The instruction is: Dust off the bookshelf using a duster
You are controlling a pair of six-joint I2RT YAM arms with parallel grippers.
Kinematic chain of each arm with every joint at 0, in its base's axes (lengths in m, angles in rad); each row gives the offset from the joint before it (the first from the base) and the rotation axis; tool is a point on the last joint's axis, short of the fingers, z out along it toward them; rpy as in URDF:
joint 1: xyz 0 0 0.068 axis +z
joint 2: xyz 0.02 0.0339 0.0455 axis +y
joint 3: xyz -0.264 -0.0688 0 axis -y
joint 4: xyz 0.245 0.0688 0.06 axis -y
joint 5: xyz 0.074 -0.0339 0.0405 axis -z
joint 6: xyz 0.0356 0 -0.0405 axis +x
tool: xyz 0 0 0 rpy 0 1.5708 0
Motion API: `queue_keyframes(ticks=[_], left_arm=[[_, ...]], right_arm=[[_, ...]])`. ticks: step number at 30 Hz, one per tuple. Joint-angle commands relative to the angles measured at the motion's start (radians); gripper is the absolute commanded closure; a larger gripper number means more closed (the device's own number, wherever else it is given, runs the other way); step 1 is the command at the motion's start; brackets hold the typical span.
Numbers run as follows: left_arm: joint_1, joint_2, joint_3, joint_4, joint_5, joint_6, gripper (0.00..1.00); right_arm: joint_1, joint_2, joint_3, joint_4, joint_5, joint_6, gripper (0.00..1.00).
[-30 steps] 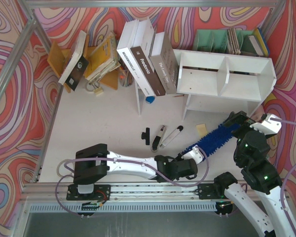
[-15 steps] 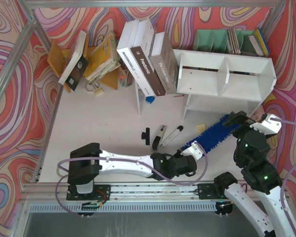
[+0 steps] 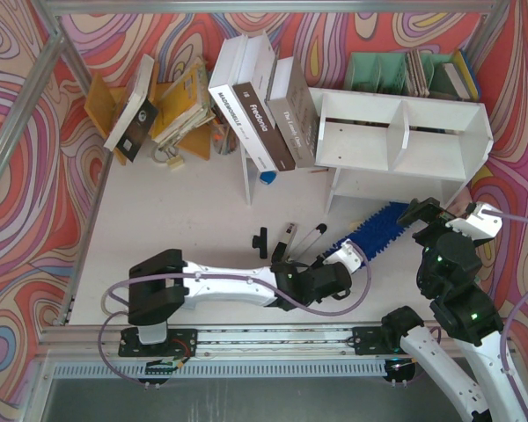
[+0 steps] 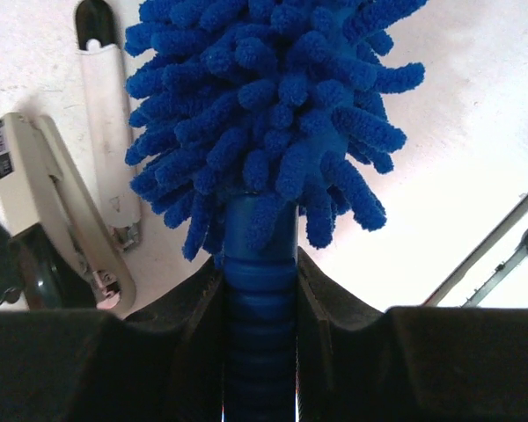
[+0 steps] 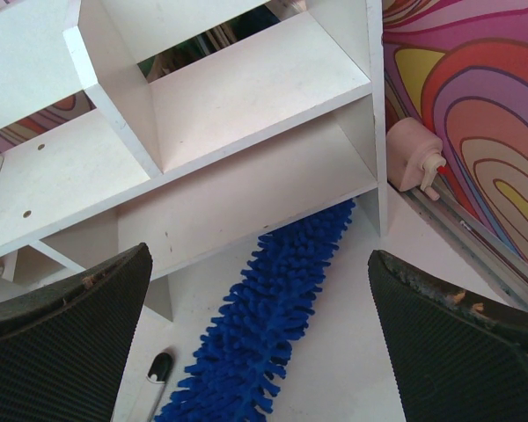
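The white bookshelf (image 3: 405, 132) stands at the back right, with two cubbies over a lower shelf (image 5: 246, 202). The blue fluffy duster (image 3: 374, 230) lies slanted on the table in front of it. Its far tip reaches the gap under the lower shelf (image 5: 334, 220). My left gripper (image 3: 336, 262) is shut on the duster's ribbed blue handle (image 4: 260, 316), just behind the fluffy head (image 4: 264, 114). My right gripper (image 3: 422, 214) hovers open over the duster's far end, near the shelf's right foot, with nothing between its fingers (image 5: 62, 334).
A grey stapler (image 3: 284, 242), a white clip tool (image 3: 312, 239) and a small black piece (image 3: 261, 242) lie left of the duster. A thin white board (image 3: 246, 167) props leaning books. A green rack (image 3: 396, 70) stands behind the shelf. A pink object (image 5: 414, 163) sits by the right wall.
My left gripper has carried the duster away from the arm bases toward the shelf, so its tip now lies at the lower shelf. The right arm has stayed still.
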Motion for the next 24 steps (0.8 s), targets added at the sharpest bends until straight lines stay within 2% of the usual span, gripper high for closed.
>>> queue_keyframes(ticks=[1,7,19,24], left_arm=[[0.013,0.077,0.045,0.019,0.044,-0.008,1.0],[0.016,0.118,0.09,-0.004,0.045,0.013,1.0],[0.038,0.05,0.119,0.071,-0.046,0.067,1.0],[0.052,0.062,0.127,0.074,-0.026,0.063,1.0]], right_arm=[[-0.001,-0.003,-0.009,0.029,0.011,-0.008,0.01],[0.0,-0.004,-0.007,0.03,0.01,-0.008,0.01],[0.0,-0.005,-0.009,0.027,0.008,-0.008,0.01],[-0.001,-0.006,-0.008,0.029,0.008,-0.009,0.01]])
